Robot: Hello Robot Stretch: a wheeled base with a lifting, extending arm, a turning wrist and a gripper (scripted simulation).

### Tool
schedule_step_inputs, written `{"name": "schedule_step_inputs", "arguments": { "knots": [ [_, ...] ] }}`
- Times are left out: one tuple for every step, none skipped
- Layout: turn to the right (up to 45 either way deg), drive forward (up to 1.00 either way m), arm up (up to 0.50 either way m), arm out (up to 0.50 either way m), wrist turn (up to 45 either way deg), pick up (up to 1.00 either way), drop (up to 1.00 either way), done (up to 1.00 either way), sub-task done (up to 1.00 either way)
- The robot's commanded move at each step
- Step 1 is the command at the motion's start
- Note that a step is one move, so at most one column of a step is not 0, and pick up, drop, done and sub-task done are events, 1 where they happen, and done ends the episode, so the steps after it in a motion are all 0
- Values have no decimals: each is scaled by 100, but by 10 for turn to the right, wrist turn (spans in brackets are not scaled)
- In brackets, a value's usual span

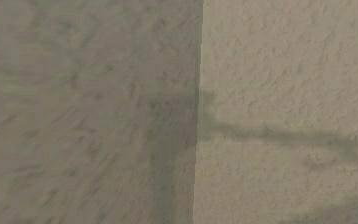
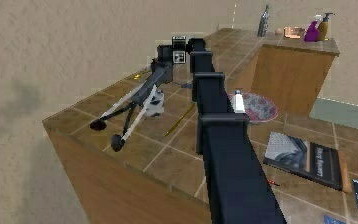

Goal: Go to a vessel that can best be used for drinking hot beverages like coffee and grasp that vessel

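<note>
In the arm side view the dark arm (image 2: 219,130) reaches out over a brown tiled countertop (image 2: 97,105). My gripper (image 2: 109,136) stretches toward the counter's left corner, its thin fingers (image 2: 137,108) low over the tiles. A small pale, rounded thing (image 2: 158,97) sits on the counter right by the gripper's body; its shape is too vague to name. I cannot tell whether the gripper holds anything.
A pinkish dish (image 2: 259,106) and small white bottle (image 2: 239,101) sit right of the arm, with a dark book (image 2: 303,158) nearer. A pencil (image 2: 173,124) lies on the tiles. A wooden box (image 2: 292,70) at the back carries bottles (image 2: 313,30). The forward view faces a close wall corner (image 1: 199,110).
</note>
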Motion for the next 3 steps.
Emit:
{"name": "schedule_step_inputs", "arguments": {
  "knots": [
    [0,0,0,0,450,0,0,0,0],
    [0,0,0,0,450,0,0,0,0],
    [0,0,0,0,240,0,0,0,0]
  ]
}}
